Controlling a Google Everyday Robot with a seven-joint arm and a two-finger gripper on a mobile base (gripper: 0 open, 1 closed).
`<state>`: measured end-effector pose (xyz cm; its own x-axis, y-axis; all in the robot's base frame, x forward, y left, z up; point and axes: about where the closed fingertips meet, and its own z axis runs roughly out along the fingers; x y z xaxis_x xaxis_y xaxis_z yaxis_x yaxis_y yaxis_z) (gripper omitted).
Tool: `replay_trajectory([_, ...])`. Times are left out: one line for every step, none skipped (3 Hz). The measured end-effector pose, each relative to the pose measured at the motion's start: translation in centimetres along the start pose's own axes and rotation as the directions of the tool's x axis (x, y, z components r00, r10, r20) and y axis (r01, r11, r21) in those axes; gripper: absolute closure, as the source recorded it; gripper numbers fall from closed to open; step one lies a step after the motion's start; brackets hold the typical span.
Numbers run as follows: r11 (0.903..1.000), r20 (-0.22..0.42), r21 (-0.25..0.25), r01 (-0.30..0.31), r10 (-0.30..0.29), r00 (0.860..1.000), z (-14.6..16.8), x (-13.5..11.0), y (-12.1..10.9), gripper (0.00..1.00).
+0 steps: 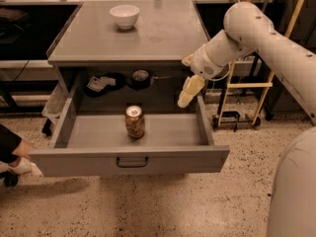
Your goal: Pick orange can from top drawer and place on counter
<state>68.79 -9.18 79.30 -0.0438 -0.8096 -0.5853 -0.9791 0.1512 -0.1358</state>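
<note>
Grey top drawer (131, 161) holds the orange can (134, 122) upright, centred. The jaws hover at the can's two o'clock over the right wall, spread fully open. Best sweep toward eight o'clock, descend astride it, below the counter surface (163, 33).

Dim, warm light is falling from above on the counter (163, 33), leaving a soft sheen there. The drawer (74, 162) is casting a shadow on the floor (74, 191). The gripper (183, 100), hanging above the drawer's rear corner, is catching light.
</note>
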Motion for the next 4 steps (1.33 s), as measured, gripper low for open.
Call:
replay_trajectory([0.9942,0.041,-0.106,0.014,-0.010,0.999,4.5,-0.3,1.4,0.00])
replay_trajectory([0.9675,0.114,-0.251,0.028,0.001,0.993,12.1,-1.4,3.4,0.00])
replay_trajectory([0.9673,0.114,-0.252,0.028,0.001,0.993,12.1,-1.4,3.5,0.00])
replay_trajectory([0.9568,0.129,-0.289,0.027,0.011,0.992,14.1,-1.1,4.2,0.00])
